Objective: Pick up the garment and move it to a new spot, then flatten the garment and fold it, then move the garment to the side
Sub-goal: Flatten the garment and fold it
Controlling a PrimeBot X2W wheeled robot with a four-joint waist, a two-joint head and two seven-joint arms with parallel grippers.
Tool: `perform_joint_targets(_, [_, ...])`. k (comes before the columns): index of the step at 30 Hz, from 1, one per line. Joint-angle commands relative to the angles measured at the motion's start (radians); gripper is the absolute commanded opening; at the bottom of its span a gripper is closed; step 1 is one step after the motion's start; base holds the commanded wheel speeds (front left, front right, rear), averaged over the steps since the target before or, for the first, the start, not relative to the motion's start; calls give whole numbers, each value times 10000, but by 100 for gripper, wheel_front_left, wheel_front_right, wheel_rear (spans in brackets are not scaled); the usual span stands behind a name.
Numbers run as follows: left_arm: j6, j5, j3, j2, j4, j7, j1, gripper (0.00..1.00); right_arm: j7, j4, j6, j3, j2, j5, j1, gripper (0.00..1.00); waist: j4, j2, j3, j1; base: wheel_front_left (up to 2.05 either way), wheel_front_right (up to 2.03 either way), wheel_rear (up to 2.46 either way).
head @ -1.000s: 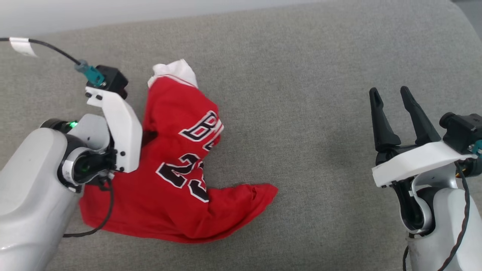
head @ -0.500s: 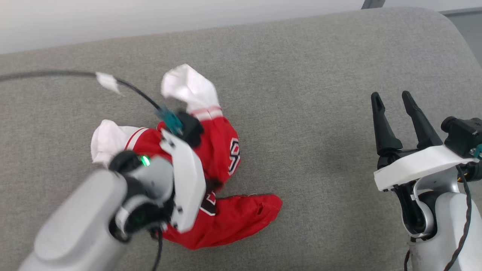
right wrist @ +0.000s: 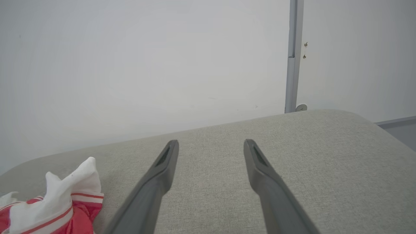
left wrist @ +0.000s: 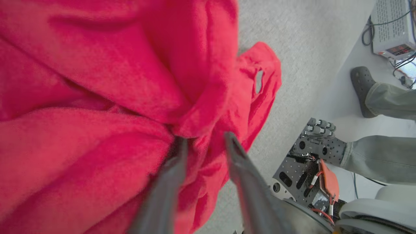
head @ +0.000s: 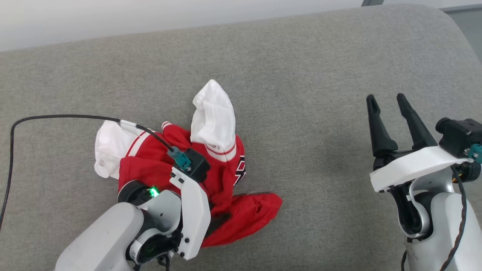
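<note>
Garment (head: 147,169) lies crumpled in a heap on the left half of the grey padded surface (head: 301,94), well short of its far edge. At the far left a black cable (head: 56,117) loops across the grey cloth and runs over the heap to the camera block on the left wrist. Next comes one white sleeve (head: 107,150), lying low at the heap's left edge. The second white sleeve (head: 212,113) stands up in a peak near the middle, striped trim at its base. The left arm (head: 113,237) reaches in from the lower left, its wrist covering the near part of the red cloth. In the left wrist view the left gripper (left wrist: 204,139) has its two fingers parted, red folds of the garment bunched in the gap and behind it, nothing visibly pinched: released. A red flap (head: 260,203) trails rightward from the heap. Well apart, at the right, the right gripper (head: 386,97) sits over the surface, fingers pointing toward the pale wall (right wrist: 130,65), spread wide and grasping nothing.
</note>
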Motion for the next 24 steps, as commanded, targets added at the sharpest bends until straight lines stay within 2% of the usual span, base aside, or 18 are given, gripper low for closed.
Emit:
perform_joint_targets(1, [-5, 8, 102, -16, 9, -176, 107, 100, -63, 9, 1, 38, -1, 20, -102, 100, 50, 0, -40, 0, 0, 0, 0])
perform_joint_targets(6, [67, 91, 507, 150, -261, -841, 131, 100, 48, 48, 1, 97, -1, -86, -6, 100, 283, 0, -221, 0, 0, 0, 0])
perform_joint_targets(12, [407, 21, 1215, 396, -929, -1833, 560, 100, 278, 115, 1, 232, -2, -211, 205, 100, 700, 0, -564, 0, 0, 0, 0])
perform_joint_targets(22, [850, 527, 2374, 765, -1367, -4226, 1425, 100, 975, 173, 1, 594, -2, -345, 138, 100, 1588, 0, -967, 0, 0, 0, 0])
perform_joint_targets(24, [978, 825, 2713, 783, -1317, -5206, 1719, 100, 1244, 243, 1, 749, -3, -383, -1, 100, 1919, 0, -1047, 0, 0, 0, 0])
